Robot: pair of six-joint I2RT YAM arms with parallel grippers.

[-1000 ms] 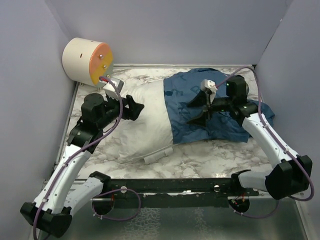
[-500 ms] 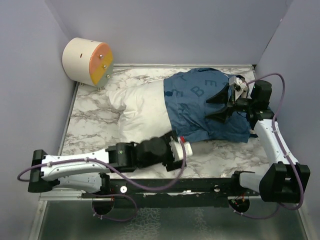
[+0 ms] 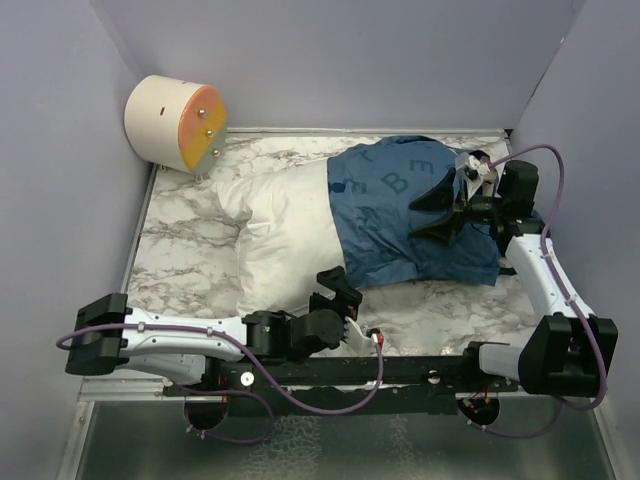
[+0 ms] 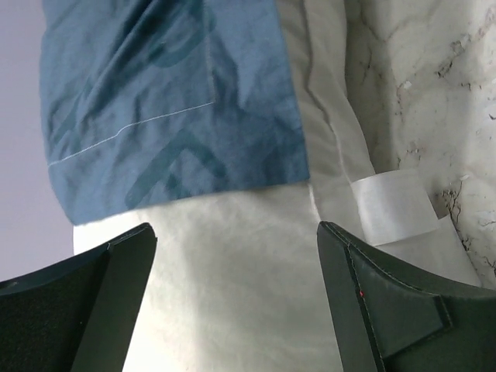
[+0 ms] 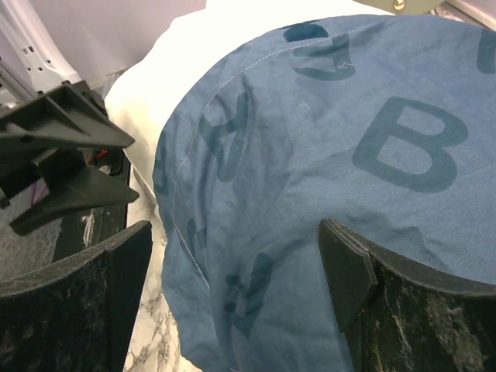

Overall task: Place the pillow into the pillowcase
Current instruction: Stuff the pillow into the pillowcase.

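The white pillow [image 3: 280, 230] lies across the marble table, its right half inside the blue lettered pillowcase [image 3: 400, 200]. My left gripper [image 3: 340, 290] is open at the pillow's near edge, close to the pillowcase's open hem. In the left wrist view the left gripper [image 4: 236, 229] has bare pillow [image 4: 232, 302] between its jaws, with the pillowcase hem [image 4: 163, 101] beyond and a white label [image 4: 391, 205] to the right. My right gripper [image 3: 428, 213] stands open over the pillowcase's right part. In the right wrist view the right gripper [image 5: 235, 225] holds nothing, with the pillowcase [image 5: 325, 139] bulging under it.
A cream cylinder with an orange face [image 3: 175, 122] leans in the far left corner. Purple walls close in the table [image 3: 190, 260] on the left, back and right. The black rail [image 3: 420, 370] with the arm bases runs along the near edge.
My left arm has swung from the pillow's far left end round to its near edge, and its jaws have widened. My right gripper shifted right along the pillowcase, then held still.
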